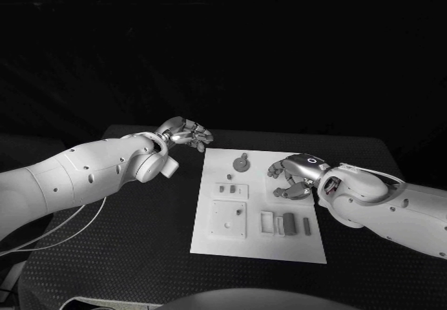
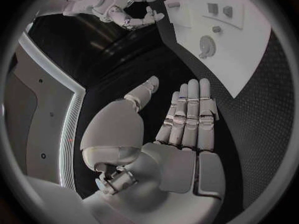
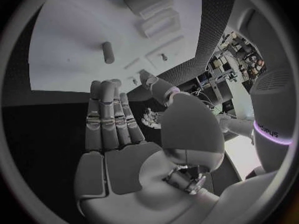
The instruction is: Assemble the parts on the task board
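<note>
Hovering over the right half of the flat white rectangular task board [image 1: 244,245], the right silver many-fingered hand [image 1: 292,175] holds nothing; the right wrist view shows its long fingers [image 3: 107,119] straight and side by side, thumb apart. In the head view they look bent down toward the board, but no fingertip touches it.

The left silver many-fingered hand [image 1: 187,134] sits off the board, over the black textured table [image 1: 121,258] near the board's far left corner. It's empty too: fingers [image 2: 190,114] straight and pressed together, thumb angled away.

Board layout, head view:
- round grey knob-like part [image 1: 241,163] near the far edge, standing on the board
- small white raised block with two dark blocks standing on it, just nearer than the knob
- larger white square plate with small holes [image 1: 228,219] at the near left
- white rectangular slotted frame [image 1: 267,222] beside that plate
- dark grey rounded block part [image 1: 289,223] next right of the frame
- slimmer grey bar part [image 1: 307,225] at the right end of the row, apart from the block

Both grey row parts lie loose, just nearer than the right hand.
</note>
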`<state>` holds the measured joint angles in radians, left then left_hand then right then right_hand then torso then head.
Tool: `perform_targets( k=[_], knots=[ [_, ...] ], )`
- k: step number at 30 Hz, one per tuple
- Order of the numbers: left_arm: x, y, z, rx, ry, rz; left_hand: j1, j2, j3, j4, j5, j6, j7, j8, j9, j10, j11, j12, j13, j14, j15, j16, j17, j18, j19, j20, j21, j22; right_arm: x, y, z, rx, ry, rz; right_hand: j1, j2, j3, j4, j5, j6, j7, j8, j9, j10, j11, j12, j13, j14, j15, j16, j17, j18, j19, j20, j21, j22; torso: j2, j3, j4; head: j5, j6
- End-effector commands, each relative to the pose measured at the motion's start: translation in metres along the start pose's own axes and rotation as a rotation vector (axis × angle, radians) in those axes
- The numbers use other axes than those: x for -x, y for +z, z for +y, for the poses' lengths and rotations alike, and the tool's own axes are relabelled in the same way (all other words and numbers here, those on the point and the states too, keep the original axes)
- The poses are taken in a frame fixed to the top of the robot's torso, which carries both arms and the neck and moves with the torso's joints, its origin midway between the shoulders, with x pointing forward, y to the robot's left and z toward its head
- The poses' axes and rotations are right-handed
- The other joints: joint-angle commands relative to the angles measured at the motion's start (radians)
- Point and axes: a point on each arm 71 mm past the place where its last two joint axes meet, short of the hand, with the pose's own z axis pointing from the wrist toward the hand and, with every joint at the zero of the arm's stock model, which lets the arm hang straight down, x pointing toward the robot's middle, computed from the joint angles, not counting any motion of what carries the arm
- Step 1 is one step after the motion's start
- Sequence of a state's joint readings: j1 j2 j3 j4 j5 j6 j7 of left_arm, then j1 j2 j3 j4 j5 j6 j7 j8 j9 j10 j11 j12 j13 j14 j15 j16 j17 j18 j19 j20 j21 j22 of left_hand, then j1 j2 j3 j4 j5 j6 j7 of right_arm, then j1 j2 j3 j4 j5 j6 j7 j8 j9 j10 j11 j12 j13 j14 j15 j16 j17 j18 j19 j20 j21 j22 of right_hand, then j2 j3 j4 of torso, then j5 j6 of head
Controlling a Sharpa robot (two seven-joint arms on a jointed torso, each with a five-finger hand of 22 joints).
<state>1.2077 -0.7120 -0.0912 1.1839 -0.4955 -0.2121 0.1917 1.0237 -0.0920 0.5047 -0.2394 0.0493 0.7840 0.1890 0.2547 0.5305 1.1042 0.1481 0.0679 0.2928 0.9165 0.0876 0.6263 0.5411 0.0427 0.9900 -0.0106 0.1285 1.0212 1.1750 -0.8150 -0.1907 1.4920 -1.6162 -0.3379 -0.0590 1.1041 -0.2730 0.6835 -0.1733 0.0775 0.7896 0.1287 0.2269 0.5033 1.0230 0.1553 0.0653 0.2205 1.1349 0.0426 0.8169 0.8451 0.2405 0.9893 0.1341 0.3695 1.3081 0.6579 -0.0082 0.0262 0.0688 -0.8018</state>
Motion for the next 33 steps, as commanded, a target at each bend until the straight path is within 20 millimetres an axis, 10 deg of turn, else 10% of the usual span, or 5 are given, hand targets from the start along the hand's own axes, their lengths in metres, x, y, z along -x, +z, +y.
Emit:
perform_targets(
  k=[1, 13, 22, 33],
  knots=[
    [-0.001, 0.0, -0.002, -0.017, -0.009, 0.009, -0.006, -0.004, -0.005, 0.003, 0.001, 0.001, -0.002, 0.003, -0.001, -0.006, -0.002, 0.0, -0.001, 0.003, 0.002, -0.004, 0.002, 0.019, 0.003, 0.001, -0.005, 0.0, -0.006, -0.002, -0.006, -0.022, -0.039, 0.083, -0.002, -0.012, -0.002, 0.009, 0.001, -0.013, -0.007, -0.006, -0.002, -0.017, 0.004, -0.001, -0.003, -0.008, 0.003, 0.008, -0.002, 0.018, -0.008, -0.001, 0.008, 0.025, 0.0, -0.0002, 0.0011, -0.003, -0.002],
    [-0.001, 0.001, -0.002, -0.016, -0.012, 0.01, -0.006, -0.004, -0.005, 0.004, 0.001, 0.001, -0.001, 0.003, -0.001, -0.006, -0.002, 0.0, -0.001, 0.003, 0.002, -0.005, 0.003, 0.019, 0.003, 0.001, -0.006, 0.001, -0.021, 0.006, -0.014, -0.038, -0.047, 0.082, 0.017, 0.003, 0.004, 0.011, 0.001, -0.008, 0.004, 0.008, 0.002, -0.019, 0.001, 0.013, 0.001, 0.012, -0.001, 0.048, -0.002, 0.021, 0.013, -0.01, 0.039, 0.026, 0.002, 0.0018, 0.0015, -0.004, -0.002],
    [-0.001, 0.001, -0.002, -0.016, -0.013, 0.011, -0.007, -0.003, -0.005, 0.005, 0.001, 0.001, -0.001, 0.003, -0.001, -0.006, -0.002, 0.0, -0.001, 0.003, 0.002, -0.006, 0.004, 0.019, 0.003, 0.001, -0.006, 0.001, -0.034, 0.01, -0.01, -0.026, -0.049, 0.105, 0.044, 0.071, 0.004, -0.026, 0.001, 0.087, 0.029, 0.066, 0.025, 0.092, -0.039, 0.064, 0.033, 0.05, -0.038, 0.078, -0.015, 0.021, 0.041, -0.026, 0.073, 0.025, 0.002, 0.0001, 0.0044, -0.004, -0.006],
    [0.0, 0.0, -0.001, -0.011, -0.013, 0.012, -0.007, -0.003, -0.005, 0.005, 0.001, 0.001, -0.001, 0.003, -0.002, -0.006, -0.002, 0.0, -0.002, 0.004, 0.002, -0.006, 0.005, 0.019, 0.003, 0.001, -0.006, 0.001, -0.039, 0.011, -0.013, -0.032, -0.068, 0.115, 0.053, 0.136, 0.009, -0.073, 0.002, 0.137, 0.022, 0.086, 0.034, 0.149, -0.059, 0.079, 0.052, 0.067, -0.057, 0.083, -0.034, 0.021, 0.048, -0.031, 0.087, 0.023, 0.001, -0.0012, 0.0026, -0.002, -0.01]
  ],
)
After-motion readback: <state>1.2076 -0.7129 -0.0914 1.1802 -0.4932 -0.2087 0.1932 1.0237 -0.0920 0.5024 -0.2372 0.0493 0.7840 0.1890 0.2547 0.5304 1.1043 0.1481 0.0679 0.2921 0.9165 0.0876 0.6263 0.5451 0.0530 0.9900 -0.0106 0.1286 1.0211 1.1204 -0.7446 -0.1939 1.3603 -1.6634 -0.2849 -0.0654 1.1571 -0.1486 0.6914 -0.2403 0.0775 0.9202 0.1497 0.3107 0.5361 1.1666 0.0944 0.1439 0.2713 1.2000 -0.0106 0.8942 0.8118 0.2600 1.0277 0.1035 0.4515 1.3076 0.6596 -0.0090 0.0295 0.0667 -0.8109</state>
